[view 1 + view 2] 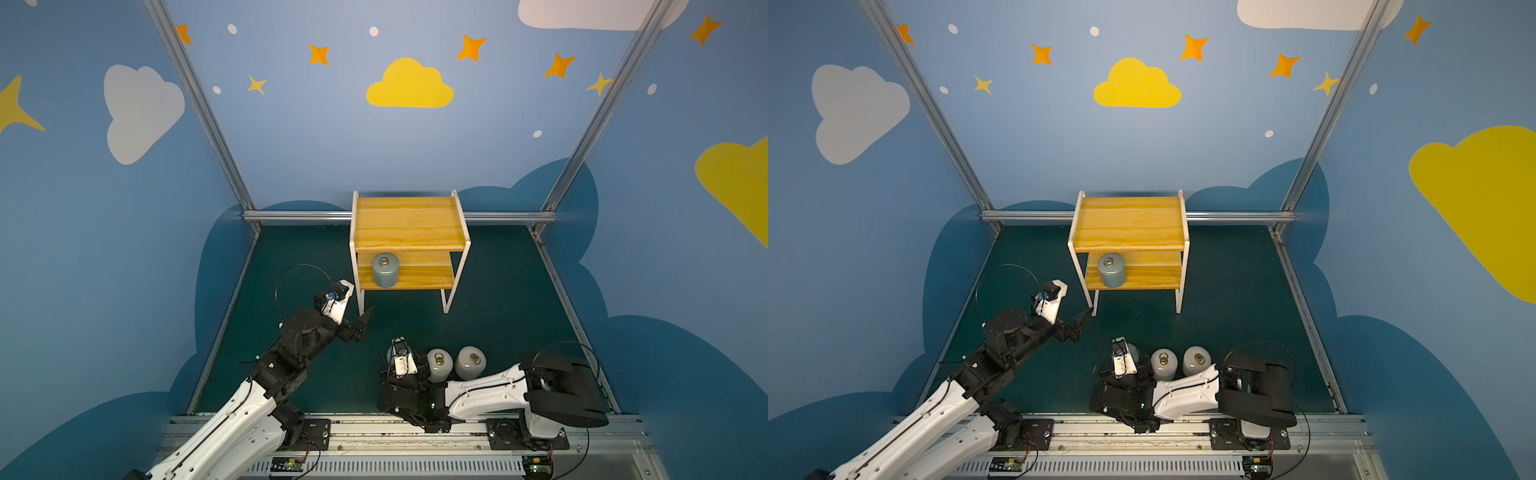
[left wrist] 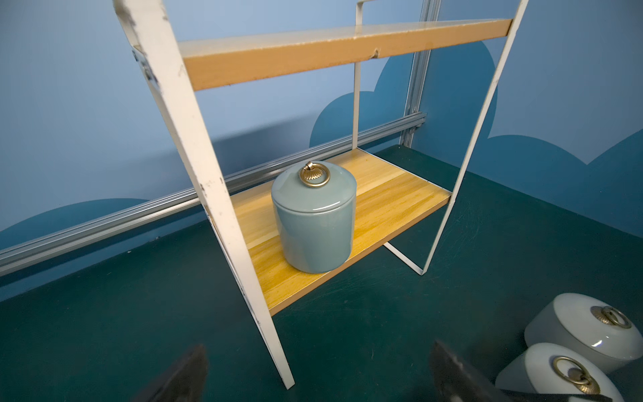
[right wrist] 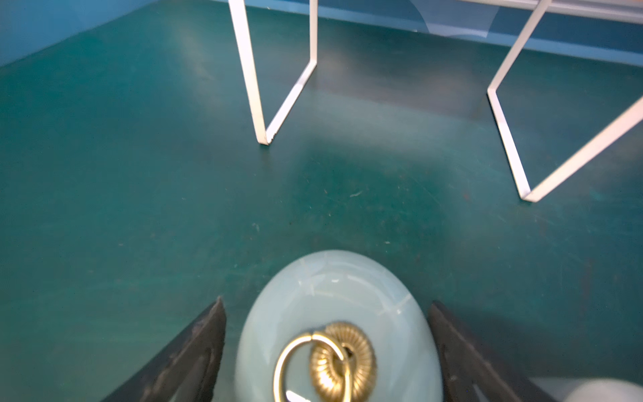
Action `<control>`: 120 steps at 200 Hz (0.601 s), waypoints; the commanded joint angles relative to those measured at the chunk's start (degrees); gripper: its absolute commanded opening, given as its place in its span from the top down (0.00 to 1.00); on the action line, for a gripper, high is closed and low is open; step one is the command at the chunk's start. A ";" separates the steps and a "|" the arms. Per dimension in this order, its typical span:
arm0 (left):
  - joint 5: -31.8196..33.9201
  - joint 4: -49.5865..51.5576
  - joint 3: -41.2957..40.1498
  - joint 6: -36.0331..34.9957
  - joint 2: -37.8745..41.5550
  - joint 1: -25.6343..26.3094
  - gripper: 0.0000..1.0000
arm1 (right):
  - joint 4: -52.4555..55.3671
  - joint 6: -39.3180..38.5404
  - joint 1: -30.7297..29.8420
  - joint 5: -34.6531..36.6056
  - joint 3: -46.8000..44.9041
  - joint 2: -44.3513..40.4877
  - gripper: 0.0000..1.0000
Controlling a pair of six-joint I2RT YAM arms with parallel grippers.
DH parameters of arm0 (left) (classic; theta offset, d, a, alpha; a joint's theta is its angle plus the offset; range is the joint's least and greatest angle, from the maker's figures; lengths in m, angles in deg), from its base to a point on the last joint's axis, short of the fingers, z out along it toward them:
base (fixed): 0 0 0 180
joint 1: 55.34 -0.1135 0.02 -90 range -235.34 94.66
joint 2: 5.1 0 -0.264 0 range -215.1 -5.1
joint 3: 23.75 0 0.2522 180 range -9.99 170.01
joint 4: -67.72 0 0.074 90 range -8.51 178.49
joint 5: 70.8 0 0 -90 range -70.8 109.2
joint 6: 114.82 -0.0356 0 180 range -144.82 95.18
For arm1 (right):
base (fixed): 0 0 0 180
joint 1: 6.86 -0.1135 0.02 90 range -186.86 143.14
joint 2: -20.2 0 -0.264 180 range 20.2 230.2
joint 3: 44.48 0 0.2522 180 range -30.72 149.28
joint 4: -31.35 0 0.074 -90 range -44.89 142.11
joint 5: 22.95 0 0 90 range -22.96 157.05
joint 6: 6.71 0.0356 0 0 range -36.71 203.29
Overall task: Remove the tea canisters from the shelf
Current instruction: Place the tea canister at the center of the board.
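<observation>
My right gripper (image 3: pixel 326 301) hangs low over the green floor (image 3: pixel 139 209), close in front of my base. A grey-blue tea canister (image 3: pixel 334 296) stands upright between its two dark fingers (image 3: pixel 195 355). The jaws are spread a little wider than the lid. A thin strip of gap shows along one finger. The other finger lies right at the lid's edge, too blurred for me to say whether it touches. I have no clamp on the jar. Its brass ring handle (image 3: pixel 342 358) lies flopped over on the lid. In a top view the jar shows only as a sliver (image 1: pixel 1133 352) beside my wrist camera.

Just beside it, on my right, a white canister (image 1: pixel 439 365) stands upright, and the other white canister (image 1: pixel 469 362) stands just beyond that. The three make a short row on the floor.

My left gripper (image 1: pixel 365 322) is spread wide and holds nothing. It hovers above the floor near the front left leg of the shelf (image 1: pixel 409 220), pointing toward it. In the left wrist view my fingertips (image 2: pixel 188 376) sit on either side of that white leg.

The second grey-blue canister (image 2: pixel 315 222) stands on the shelf's lower board, toward my left end and close to the front edge. It is upright with its lid on and its ring lying against the lid. The shelf stands at the back of the floor, well apart from the three jars near my base.
</observation>
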 commanded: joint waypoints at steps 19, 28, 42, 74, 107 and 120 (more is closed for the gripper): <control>-0.68 0.05 -0.72 0.69 0.44 -0.17 0.00 | -7.26 -8.08 0.91 -0.52 -0.85 -3.86 0.09; -0.86 0.21 -0.72 0.79 0.59 -0.18 0.00 | -8.04 -9.03 1.08 -0.80 -0.90 -4.35 0.09; -0.98 0.48 -0.80 1.23 0.68 -0.16 0.00 | -8.64 -10.74 1.45 -1.39 -1.03 -5.58 0.09; -2.65 1.00 -1.40 2.59 0.60 -0.17 0.02 | -8.18 -13.71 4.15 -4.56 -2.47 -11.82 0.08; -5.12 1.55 -2.46 5.29 0.59 -0.10 0.04 | -0.63 -16.67 8.63 -8.98 -3.00 -21.51 0.09; -6.12 1.62 -3.14 6.65 0.81 -0.01 0.05 | 2.04 -17.83 10.48 -10.21 -3.72 -26.02 0.09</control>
